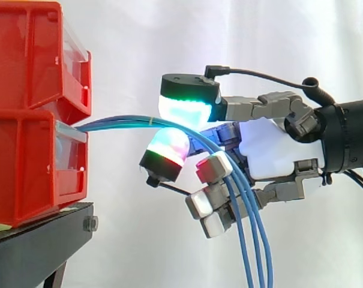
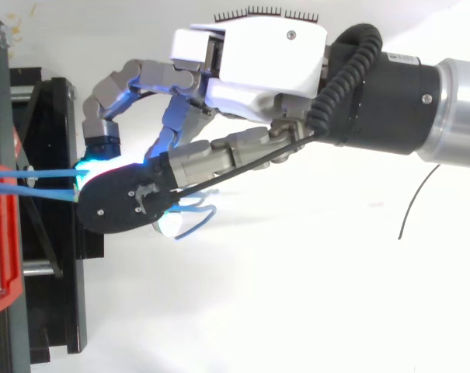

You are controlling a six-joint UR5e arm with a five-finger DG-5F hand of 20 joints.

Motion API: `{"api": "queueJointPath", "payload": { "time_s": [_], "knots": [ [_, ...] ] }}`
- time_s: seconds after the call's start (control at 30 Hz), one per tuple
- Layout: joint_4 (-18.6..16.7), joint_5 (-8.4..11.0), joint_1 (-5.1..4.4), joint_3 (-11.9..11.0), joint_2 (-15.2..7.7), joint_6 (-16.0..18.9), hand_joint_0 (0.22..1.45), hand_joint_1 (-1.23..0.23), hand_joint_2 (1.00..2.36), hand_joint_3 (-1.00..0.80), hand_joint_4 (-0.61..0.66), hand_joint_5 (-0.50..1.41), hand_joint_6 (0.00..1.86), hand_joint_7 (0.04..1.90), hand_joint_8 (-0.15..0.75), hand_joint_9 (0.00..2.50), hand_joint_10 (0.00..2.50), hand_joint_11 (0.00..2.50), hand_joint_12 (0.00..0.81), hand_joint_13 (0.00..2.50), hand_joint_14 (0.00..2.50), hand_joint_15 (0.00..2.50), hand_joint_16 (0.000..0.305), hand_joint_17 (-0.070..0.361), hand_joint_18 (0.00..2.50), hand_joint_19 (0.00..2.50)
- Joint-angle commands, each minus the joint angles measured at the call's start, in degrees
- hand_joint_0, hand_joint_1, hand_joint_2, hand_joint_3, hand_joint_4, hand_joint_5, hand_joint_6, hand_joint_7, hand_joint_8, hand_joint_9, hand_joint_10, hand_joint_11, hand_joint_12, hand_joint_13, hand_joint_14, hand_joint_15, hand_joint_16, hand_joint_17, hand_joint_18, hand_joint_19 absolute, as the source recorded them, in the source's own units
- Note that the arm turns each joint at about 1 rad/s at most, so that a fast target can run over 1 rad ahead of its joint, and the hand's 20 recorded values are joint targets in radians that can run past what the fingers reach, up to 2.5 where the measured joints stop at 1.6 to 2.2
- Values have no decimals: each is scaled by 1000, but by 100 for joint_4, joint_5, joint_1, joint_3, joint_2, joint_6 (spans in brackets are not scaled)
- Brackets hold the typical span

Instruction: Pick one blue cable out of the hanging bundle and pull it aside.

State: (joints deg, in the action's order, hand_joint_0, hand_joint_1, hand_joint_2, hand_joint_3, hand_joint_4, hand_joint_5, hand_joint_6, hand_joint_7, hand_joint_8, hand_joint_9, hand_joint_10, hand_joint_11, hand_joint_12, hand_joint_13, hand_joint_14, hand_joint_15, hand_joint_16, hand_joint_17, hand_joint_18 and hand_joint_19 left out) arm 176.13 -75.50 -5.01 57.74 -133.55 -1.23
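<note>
Fingers seemingly pinch thin round blue cables arcing from glossy red bin.

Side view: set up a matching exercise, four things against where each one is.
Things:
1 blue cables
2 red bins
3 black stand
4 hand

Places:
a under the bins
b coming in from the right, closed on the cables
c stacked at the left edge
d running out from the bins, then hanging down

Pairs: 1-d, 2-c, 3-a, 4-b
</note>
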Motion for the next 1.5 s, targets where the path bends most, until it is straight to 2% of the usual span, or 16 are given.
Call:
{"api": "queueJointPath", "payload": {
  "time_s": [0.0,0.03,0.1,0.2,0.3,0.43,0.47,0.53,0.63,0.77,0.93,1.13,1.37,1.47],
  "knots": [
    [0,0,0,0,-4,0,745,-830,1018,-265,-128,-172,970,1081,337,1286,22,808,345,1006,24,612,45,102,851,653],
    [0,0,0,0,5,0,777,-819,1010,-391,-181,-177,972,1061,320,1268,22,797,345,1003,22,600,44,99,842,652],
    [0,0,0,0,-4,0,802,-810,1000,-500,-241,-181,970,1124,297,1262,22,808,336,993,23,606,42,94,832,647],
    [0,0,0,0,-4,9,807,-808,1000,-500,-263,-185,968,1235,293,1308,22,801,329,995,23,599,40,90,841,628],
    [0,0,0,-9,-4,0,790,-837,1000,-500,-267,-177,971,1201,277,1318,22,791,314,1017,23,614,39,87,855,613],
    [9,0,0,0,-4,9,778,-925,1000,-500,-282,-117,959,1219,276,1513,21,837,296,1198,28,766,32,71,953,660],
    [9,0,0,0,-4,9,751,-965,1000,-500,-276,-101,953,1159,263,1552,25,833,284,1237,30,823,30,68,984,673],
    [9,0,0,0,-4,9,709,-1001,1000,-500,-245,-87,942,1152,265,1568,23,827,277,1273,30,866,29,66,996,679],
    [9,0,0,0,-4,26,608,-1017,1000,-500,-206,-80,944,1044,266,1574,24,812,277,1269,31,875,28,63,986,664],
    [9,0,18,0,-4,35,546,-959,1000,-500,-185,-77,936,1015,276,1568,22,783,286,1269,27,855,29,66,976,651],
    [9,0,26,0,-4,35,469,-733,1000,-500,-139,-93,914,975,307,1584,19,780,327,1270,27,831,37,83,978,635],
    [9,0,26,0,-4,35,450,-571,1000,-500,-106,-100,902,963,315,1577,20,775,354,1267,25,835,42,94,978,658],
    [9,0,26,9,-4,35,471,-486,1000,-500,-81,-103,893,921,316,1577,21,788,348,1252,25,835,41,93,958,694],
    [9,0,26,0,-4,35,517,-536,1000,-500,-79,-106,890,940,313,1574,22,807,335,1230,26,856,38,86,926,722]
  ]
}}
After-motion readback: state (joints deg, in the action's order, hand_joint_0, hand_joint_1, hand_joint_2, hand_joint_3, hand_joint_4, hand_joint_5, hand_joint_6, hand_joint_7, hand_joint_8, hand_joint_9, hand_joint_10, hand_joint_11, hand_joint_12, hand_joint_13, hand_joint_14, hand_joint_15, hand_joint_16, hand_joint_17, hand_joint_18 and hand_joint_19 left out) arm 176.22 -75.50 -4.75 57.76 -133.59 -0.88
